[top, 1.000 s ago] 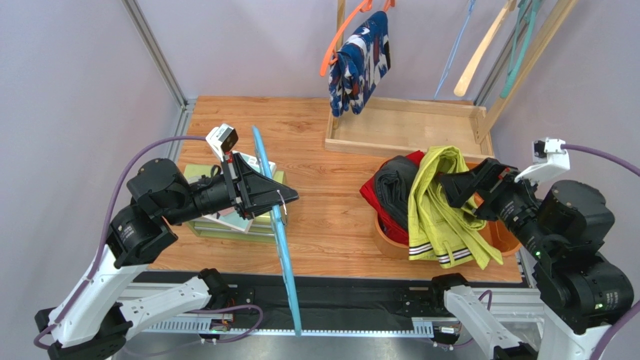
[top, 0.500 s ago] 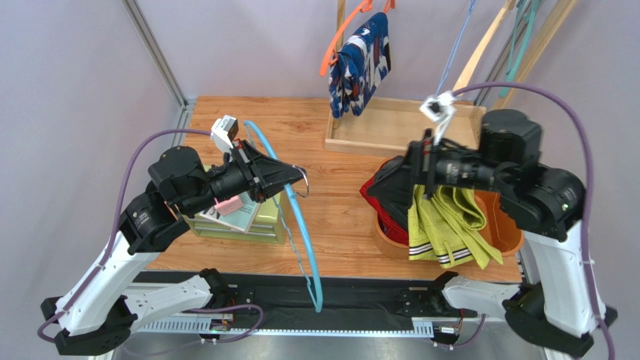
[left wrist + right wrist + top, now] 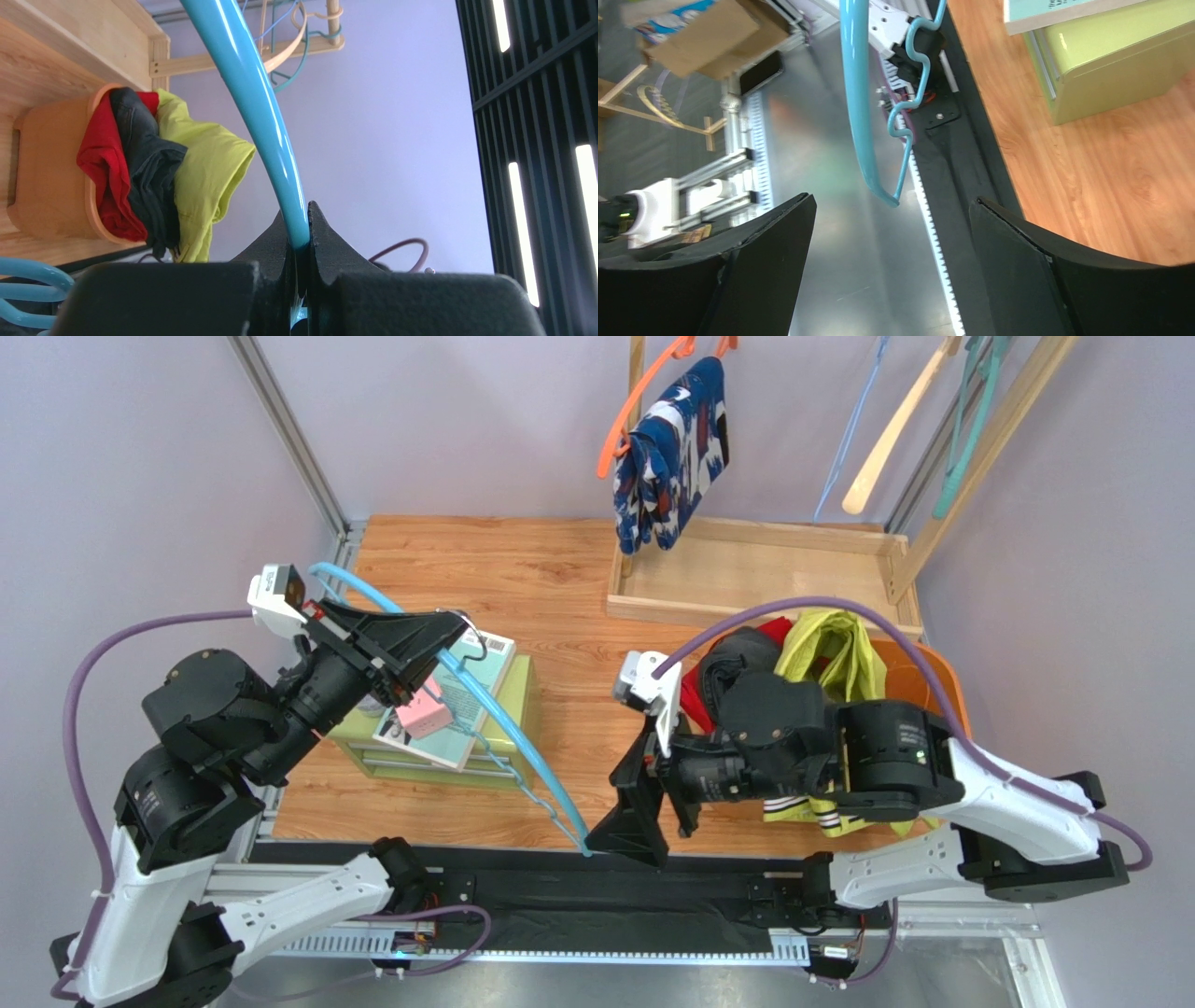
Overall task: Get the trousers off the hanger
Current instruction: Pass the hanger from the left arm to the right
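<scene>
**Blue hanger clenched at left, open fingers at its tip at right**

Clenches the left gripper (image 3: 300, 232) hard on the bar of the blue hanger (image 3: 260, 112), jaws pressed against the plastic from both sides, above the left half of the desk (image 3: 589, 602). Holds that hanger slanted, upper end near the left edge, lower end reaching past the near edge. Crosses over a green box (image 3: 514, 693) topped with books (image 3: 452, 745) and a small pink item (image 3: 418, 717), all standing toward the near left corner.

Holds the right gripper (image 3: 892, 204) released at the near edge, about midway along it, fingers (image 3: 759, 266) spread wide. Frames the hanger's thin hooked tip between the two fingertips, touching neither.

Farther right, toward the near right corner: an orange basket (image 3: 937, 686) heaped with three of the trousers. Red trousers (image 3: 690, 706) on the basket's left side, black trousers (image 3: 730, 665) against them, yellow-green trousers (image 3: 828, 644) draped over the front rim with striped cuffs hanging down, partly hidden behind the right arm.

At the far edge: a shallow wooden tray (image 3: 758, 595), and above its left end the navy patterned trousers (image 3: 673, 455), folded over an orange hanger (image 3: 624, 420) and hanging clear of the desk. Near the far right corner, a wooden hanger (image 3: 887, 434) and a teal hanger (image 3: 968, 427) dangling against the back wall.
</scene>
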Robot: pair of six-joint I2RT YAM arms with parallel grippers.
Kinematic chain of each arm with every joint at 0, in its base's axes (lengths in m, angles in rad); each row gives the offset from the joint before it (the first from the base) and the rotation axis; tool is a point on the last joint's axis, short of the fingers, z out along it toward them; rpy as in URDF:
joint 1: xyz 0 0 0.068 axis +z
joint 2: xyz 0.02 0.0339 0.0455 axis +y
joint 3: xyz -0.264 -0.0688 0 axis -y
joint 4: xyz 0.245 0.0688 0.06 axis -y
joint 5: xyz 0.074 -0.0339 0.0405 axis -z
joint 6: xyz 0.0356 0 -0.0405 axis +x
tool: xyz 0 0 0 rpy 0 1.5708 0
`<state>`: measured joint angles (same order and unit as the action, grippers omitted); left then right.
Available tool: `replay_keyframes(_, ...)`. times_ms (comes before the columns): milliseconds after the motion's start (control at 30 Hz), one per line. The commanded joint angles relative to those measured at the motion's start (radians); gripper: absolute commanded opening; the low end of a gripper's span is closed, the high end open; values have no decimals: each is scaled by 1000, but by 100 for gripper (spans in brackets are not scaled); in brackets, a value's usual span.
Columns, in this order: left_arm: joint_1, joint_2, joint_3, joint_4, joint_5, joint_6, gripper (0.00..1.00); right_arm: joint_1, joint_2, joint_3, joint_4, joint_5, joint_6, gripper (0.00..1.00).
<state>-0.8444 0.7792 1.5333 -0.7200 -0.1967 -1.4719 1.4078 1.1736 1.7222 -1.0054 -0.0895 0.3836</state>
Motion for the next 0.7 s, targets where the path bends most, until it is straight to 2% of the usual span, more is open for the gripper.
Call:
replay_keyframes(0, -1, -11, 31, 7, -95, -16, 0, 88, 23, -59, 171, 264, -58, 81)
replay_keyframes(100, -1, -27, 22, 5, -106, -21, 0, 141, 67, -68, 197, 339, -83, 81)
replay_keyframes(233, 1, -46, -1, 8, -90, -60, 0, 148, 122, -62, 212, 447, -83, 79)
replay_keyframes(267, -1, -50, -10, 7, -89, -62, 0, 149, 130, -62, 221, 459, -87, 74)
replay_keyframes(333, -1, -69, -24, 8, -87, -76, 0, 149, 152, -61, 229, 491, -91, 71)
replay_keyframes(400, 1, -83, -39, 17, -92, -87, 0, 154, 169, -64, 234, 501, -91, 63)
replay_keyframes(433, -1, -86, -41, 21, -93, -84, 0, 155, 170, -68, 241, 511, -91, 59)
replay_keyframes(467, 1, -87, -42, 21, -95, -79, 0, 155, 173, -73, 264, 510, -94, 44)
replay_keyframes(533, -1, -90, -44, 21, -96, -76, 0, 157, 181, -64, 275, 498, -88, 21)
replay_keyframes(567, 1, -92, -47, 25, -95, -73, 0, 155, 187, -53, 274, 493, -84, 5)
replay_keyframes(600, -1, -100, -53, 49, -93, -32, 0, 157, 189, -47, 271, 487, -78, 3)
replay_keyframes(667, -1, -119, -76, 63, -99, -5, 12, 164, 182, -41, 263, 479, -71, 0)
